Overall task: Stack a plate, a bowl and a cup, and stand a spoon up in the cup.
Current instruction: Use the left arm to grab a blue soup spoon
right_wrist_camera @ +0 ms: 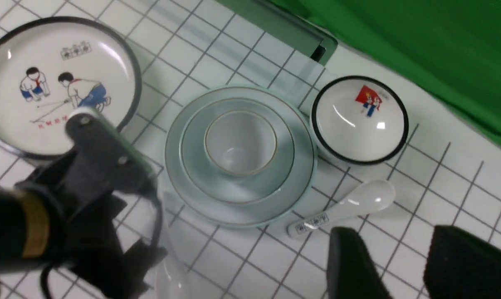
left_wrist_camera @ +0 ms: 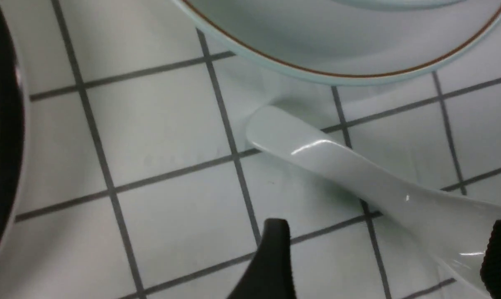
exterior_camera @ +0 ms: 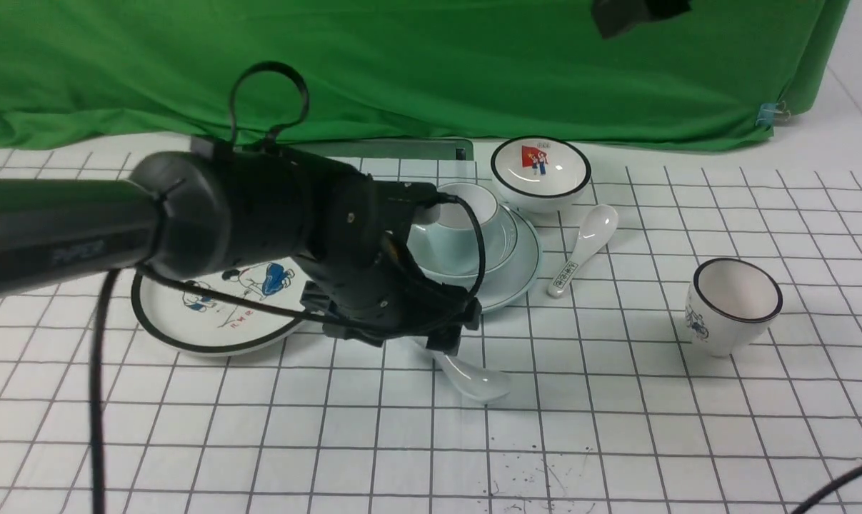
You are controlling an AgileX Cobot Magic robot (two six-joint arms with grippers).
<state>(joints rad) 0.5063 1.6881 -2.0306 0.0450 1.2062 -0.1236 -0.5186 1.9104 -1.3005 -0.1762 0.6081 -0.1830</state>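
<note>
The pale blue-green plate [exterior_camera: 520,282] carries the matching bowl [exterior_camera: 505,239], and the cup [exterior_camera: 466,214] stands in the bowl. The stack also shows in the right wrist view: plate [right_wrist_camera: 173,166], bowl [right_wrist_camera: 283,166], cup [right_wrist_camera: 240,145]. The plain white spoon [exterior_camera: 480,382] lies flat on the table just in front of the plate. My left gripper [exterior_camera: 431,346] is low over its handle. In the left wrist view the spoon [left_wrist_camera: 337,162] runs between the open fingers of the left gripper [left_wrist_camera: 385,261], which do not touch it. My right gripper [right_wrist_camera: 404,265] is open and empty, high above the table.
A cartoon plate [exterior_camera: 216,318] lies left of the stack, close to my left arm. A black-rimmed flag bowl [exterior_camera: 541,171] sits behind the stack, a patterned-handle spoon [exterior_camera: 588,243] to its right, and a black-rimmed cup [exterior_camera: 730,303] further right. Green cloth hangs at the back.
</note>
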